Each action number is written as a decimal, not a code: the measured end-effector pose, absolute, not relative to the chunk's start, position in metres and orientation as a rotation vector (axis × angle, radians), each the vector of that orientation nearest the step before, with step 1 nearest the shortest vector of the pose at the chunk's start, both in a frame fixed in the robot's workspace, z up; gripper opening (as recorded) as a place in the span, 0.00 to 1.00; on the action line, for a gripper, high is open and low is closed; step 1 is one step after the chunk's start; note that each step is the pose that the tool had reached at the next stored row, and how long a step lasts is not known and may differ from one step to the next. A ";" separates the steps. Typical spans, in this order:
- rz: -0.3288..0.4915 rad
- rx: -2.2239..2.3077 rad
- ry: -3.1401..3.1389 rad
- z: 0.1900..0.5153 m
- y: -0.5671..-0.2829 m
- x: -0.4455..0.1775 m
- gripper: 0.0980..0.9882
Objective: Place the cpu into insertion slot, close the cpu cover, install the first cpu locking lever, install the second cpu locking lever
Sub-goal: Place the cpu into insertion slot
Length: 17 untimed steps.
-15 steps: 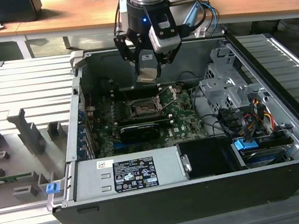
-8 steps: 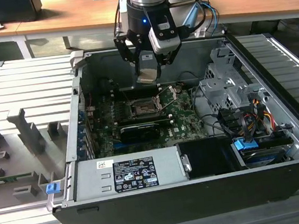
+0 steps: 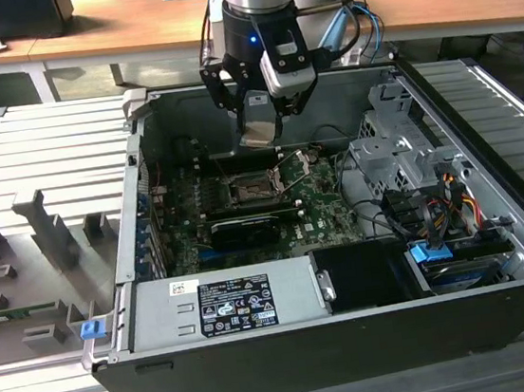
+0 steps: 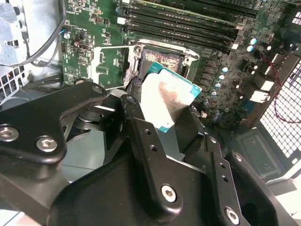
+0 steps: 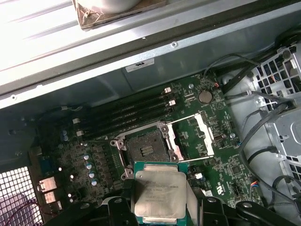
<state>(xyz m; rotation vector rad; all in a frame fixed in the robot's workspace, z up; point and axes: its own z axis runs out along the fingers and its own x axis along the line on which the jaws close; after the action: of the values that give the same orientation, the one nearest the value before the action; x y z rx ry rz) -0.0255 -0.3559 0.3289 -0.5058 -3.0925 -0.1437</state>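
The gripper pinches the cpu by its edges, with the bare insertion slot below it and the open cpu cover beside that, and the chip seems tilted, so lowering it askew could bend socket contacts.

Near edge of cpu behind claw
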 end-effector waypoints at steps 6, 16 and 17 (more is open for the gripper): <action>-0.145 -0.513 -3.091 0.327 -0.356 -0.026 0.48; -0.145 -0.554 -3.086 0.324 -0.356 -0.026 0.48; -0.145 -0.565 -3.084 0.324 -0.356 -0.026 0.48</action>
<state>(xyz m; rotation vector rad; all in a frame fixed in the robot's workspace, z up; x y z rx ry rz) -0.0255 -0.3559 0.3236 -0.5649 -3.0840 -0.1446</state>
